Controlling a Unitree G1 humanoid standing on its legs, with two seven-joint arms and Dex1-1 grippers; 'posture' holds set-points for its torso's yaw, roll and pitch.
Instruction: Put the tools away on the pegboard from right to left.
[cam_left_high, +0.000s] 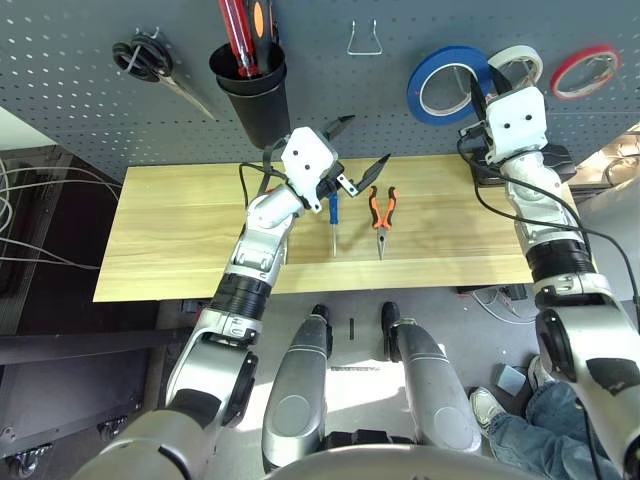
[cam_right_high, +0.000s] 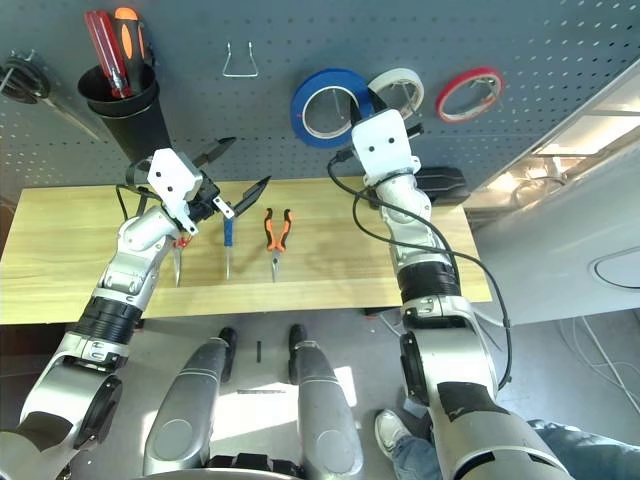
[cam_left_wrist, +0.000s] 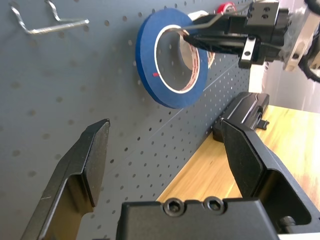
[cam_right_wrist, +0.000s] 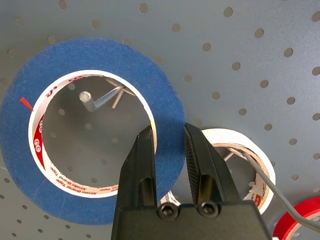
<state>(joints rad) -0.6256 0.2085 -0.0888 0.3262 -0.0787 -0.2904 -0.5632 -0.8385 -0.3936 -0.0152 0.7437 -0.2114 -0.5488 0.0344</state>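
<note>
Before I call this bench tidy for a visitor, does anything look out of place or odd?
Yes: pliers and a small screwdriver lie loose on the wooden table, while other tools hang on the pegboard. Nothing looks spilled or damaged.

Blue tape roll at R gripper, by pegboard; pliers + screwdriver on table, nr L gripper.
</note>
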